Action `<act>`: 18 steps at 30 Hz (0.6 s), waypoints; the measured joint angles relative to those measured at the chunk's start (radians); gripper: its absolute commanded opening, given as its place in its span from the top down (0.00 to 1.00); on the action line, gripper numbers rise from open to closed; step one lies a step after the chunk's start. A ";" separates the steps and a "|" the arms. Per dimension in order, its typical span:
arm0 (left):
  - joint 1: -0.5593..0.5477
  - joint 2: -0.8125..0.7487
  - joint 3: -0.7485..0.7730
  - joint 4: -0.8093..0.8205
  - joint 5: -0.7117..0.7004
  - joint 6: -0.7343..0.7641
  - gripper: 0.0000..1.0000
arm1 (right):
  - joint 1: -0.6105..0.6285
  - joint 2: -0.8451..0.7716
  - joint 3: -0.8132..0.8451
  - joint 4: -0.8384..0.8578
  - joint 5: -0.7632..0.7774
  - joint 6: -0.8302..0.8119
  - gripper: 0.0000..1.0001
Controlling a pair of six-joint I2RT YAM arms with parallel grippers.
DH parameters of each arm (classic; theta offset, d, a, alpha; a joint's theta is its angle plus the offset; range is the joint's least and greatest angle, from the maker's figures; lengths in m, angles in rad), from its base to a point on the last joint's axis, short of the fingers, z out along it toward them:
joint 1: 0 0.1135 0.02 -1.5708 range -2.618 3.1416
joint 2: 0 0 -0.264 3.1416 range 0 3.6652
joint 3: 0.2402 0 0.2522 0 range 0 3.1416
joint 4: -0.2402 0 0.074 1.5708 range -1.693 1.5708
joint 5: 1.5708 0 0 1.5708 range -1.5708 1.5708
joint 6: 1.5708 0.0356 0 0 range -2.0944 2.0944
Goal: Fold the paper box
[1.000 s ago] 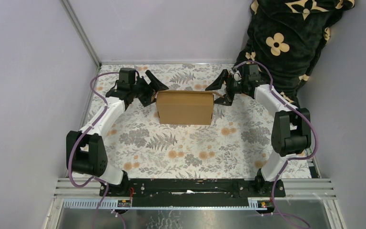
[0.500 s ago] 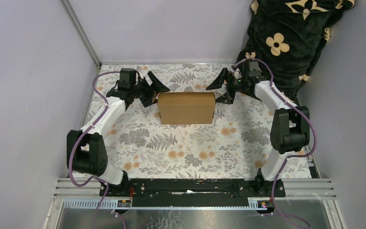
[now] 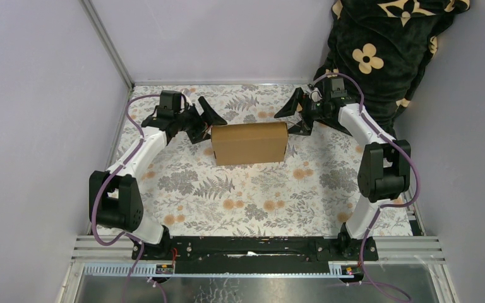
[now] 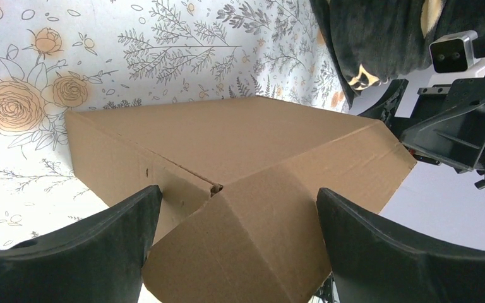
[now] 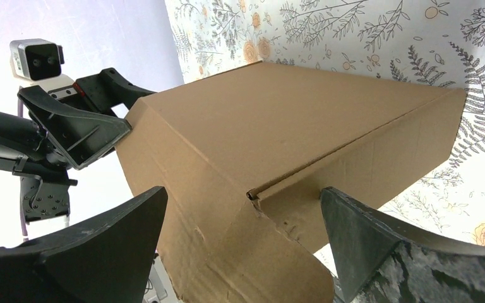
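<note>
The paper box (image 3: 250, 143) is plain brown cardboard, closed into a shallow rectangle, lying on the floral tablecloth at the back middle. My left gripper (image 3: 203, 123) is open at the box's left end. In the left wrist view the box (image 4: 240, 151) lies ahead and its side flap (image 4: 252, 246) sticks out between my spread fingers (image 4: 69, 252). My right gripper (image 3: 295, 117) is open at the box's right end. In the right wrist view the box (image 5: 290, 126) shows with its rounded side flap (image 5: 265, 259) sticking out between my spread fingers (image 5: 404, 252).
A dark blanket with cream flowers (image 3: 379, 50) hangs at the back right, close behind the right arm. Grey walls stand at the left and the back. The floral cloth (image 3: 252, 196) covers the table in front of the box.
The box has slid slightly to the right and both grippers have shifted right with it. Both grippers stay open.
</note>
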 measured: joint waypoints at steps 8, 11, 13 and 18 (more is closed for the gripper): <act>0.011 0.001 0.000 -0.011 0.026 0.007 0.02 | -0.018 0.000 0.000 0.010 -0.012 0.008 0.00; 0.018 0.001 0.000 -0.012 0.037 0.008 0.02 | -0.032 -0.001 -0.008 0.040 -0.034 0.027 0.00; 0.022 0.001 0.000 -0.012 0.042 0.009 0.02 | -0.047 -0.001 -0.025 0.070 -0.052 0.046 0.00; 0.029 0.011 0.009 -0.016 0.053 0.012 0.02 | -0.077 -0.001 -0.055 0.096 -0.065 0.072 0.00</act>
